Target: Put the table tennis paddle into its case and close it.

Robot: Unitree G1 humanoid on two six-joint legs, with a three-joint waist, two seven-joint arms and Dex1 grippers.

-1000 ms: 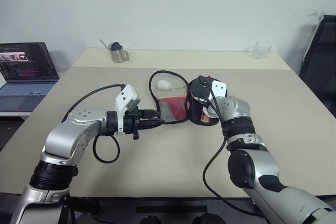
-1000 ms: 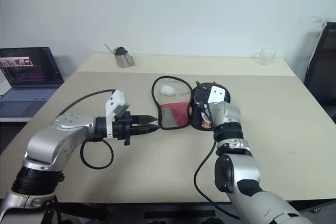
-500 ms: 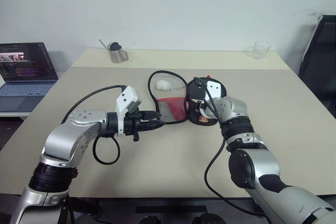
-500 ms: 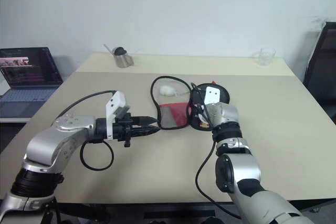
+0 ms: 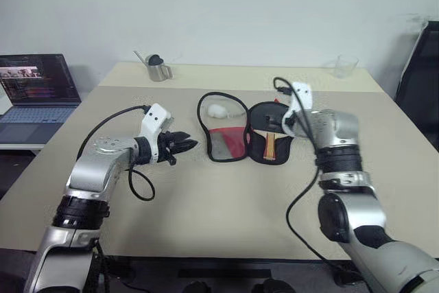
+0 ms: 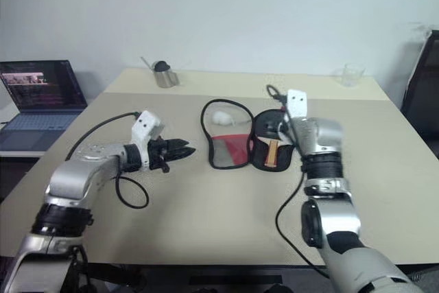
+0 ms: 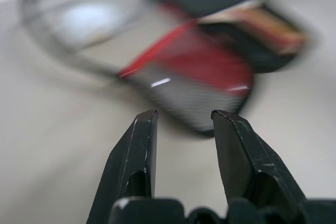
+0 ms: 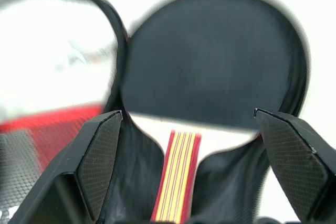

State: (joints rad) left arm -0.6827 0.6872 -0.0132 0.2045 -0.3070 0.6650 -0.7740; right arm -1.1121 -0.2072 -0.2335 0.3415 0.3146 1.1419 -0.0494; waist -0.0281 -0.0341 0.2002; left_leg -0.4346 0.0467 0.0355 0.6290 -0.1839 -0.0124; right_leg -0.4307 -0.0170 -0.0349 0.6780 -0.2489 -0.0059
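Paddle (image 5: 269, 130) in the open case (image 5: 226, 132) on the table.

The case lies unzipped and spread flat in two halves joined side by side: the left half shows a clear plastic window ringed by a black edge, a white glare of light on it, with a red lower part and grey mesh. The paddle lies flat in the right half, black round blade away from the robot, its striped wooden handle with red sides pointing toward the robot.
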